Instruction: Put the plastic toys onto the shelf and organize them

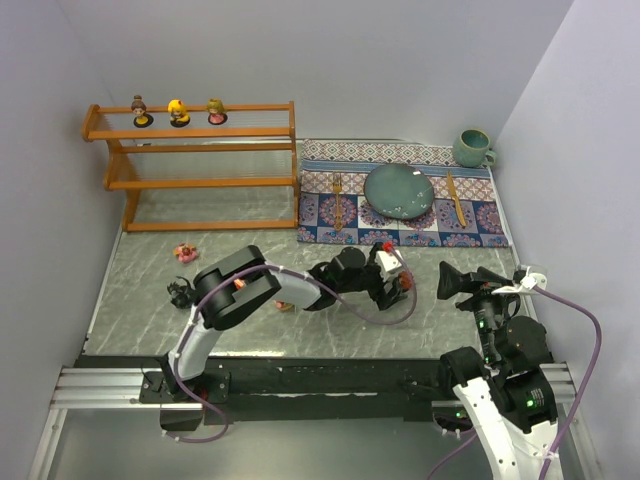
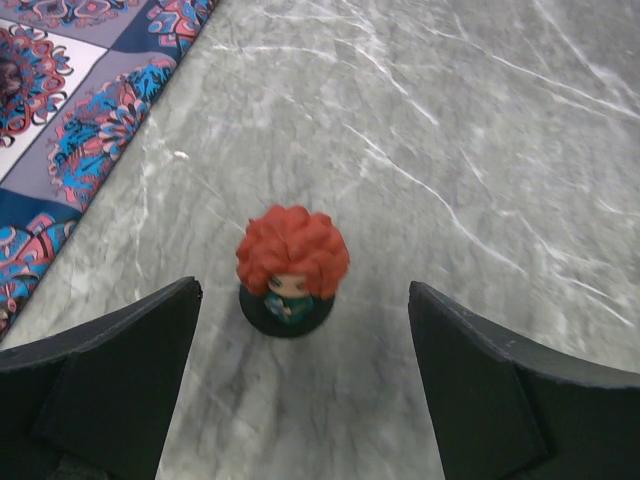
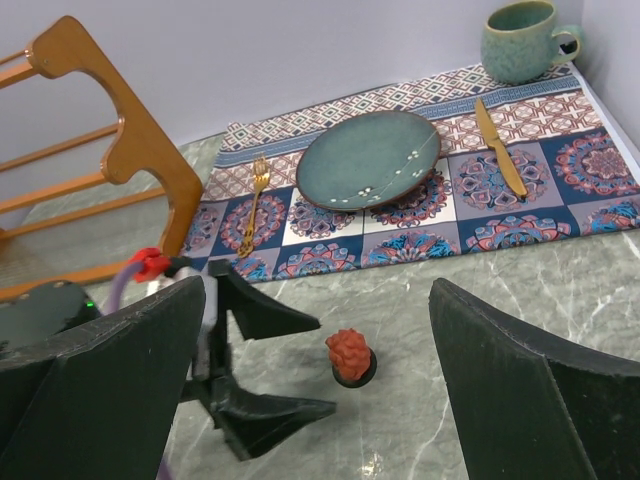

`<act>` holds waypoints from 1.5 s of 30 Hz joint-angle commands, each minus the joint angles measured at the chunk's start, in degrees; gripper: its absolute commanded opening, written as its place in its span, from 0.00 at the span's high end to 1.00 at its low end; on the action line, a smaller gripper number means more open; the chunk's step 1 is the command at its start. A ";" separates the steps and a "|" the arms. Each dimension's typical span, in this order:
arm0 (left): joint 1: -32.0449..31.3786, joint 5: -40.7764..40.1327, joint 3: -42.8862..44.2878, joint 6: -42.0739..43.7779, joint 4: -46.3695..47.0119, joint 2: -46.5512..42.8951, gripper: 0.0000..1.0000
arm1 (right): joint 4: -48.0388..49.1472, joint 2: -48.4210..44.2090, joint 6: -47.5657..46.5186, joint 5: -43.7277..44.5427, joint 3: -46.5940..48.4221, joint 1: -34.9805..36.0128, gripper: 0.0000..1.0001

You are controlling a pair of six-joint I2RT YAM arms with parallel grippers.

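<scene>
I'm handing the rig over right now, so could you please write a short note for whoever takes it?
Left gripper open, red-haired doll on the table just ahead of it, not gripped.
Right gripper open, holding nothing.
Done: three dolls stand on the shelf's top tier.
Left: that doll, plus a pink toy, a dark toy and at least one more partly hidden under the left arm, on the table.

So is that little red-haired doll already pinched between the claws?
No, the red-haired doll stands free on the table, with bare gaps to both fingers of the left gripper.
</scene>
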 commanded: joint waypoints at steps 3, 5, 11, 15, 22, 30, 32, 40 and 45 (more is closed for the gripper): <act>-0.02 1.58 4.89 0.76 4.53 3.11 0.12 | 1.49 -14.34 0.21 -0.45 0.08 -0.04 0.00; 0.15 2.28 5.68 0.76 3.91 4.08 0.14 | 1.49 -14.42 0.21 -0.45 0.08 -0.04 0.00; 0.33 2.90 7.45 1.03 2.51 5.57 0.24 | 1.58 -14.42 0.12 -0.36 -0.01 -0.04 0.00; 0.50 2.99 7.97 1.03 1.63 5.92 0.32 | 1.67 -14.33 0.21 -0.45 0.08 -0.04 0.00; 0.51 2.64 8.41 0.67 1.01 6.63 0.33 | 1.58 -14.33 0.12 -0.45 0.08 -0.04 0.00; 0.51 2.82 8.76 0.58 0.92 7.07 0.38 | 1.58 -14.16 0.04 -0.36 -0.01 -0.04 0.00; 0.51 2.90 8.85 0.67 1.01 7.07 0.39 | 1.58 -14.16 0.04 -0.36 -0.01 -0.04 0.00; 0.51 3.34 9.12 0.41 1.54 7.07 0.39 | 1.58 -13.90 0.04 -0.54 -0.01 -0.04 0.00; 0.59 3.43 9.47 0.50 1.36 7.33 0.43 | 1.58 -13.81 0.04 -0.54 -0.01 -0.04 0.00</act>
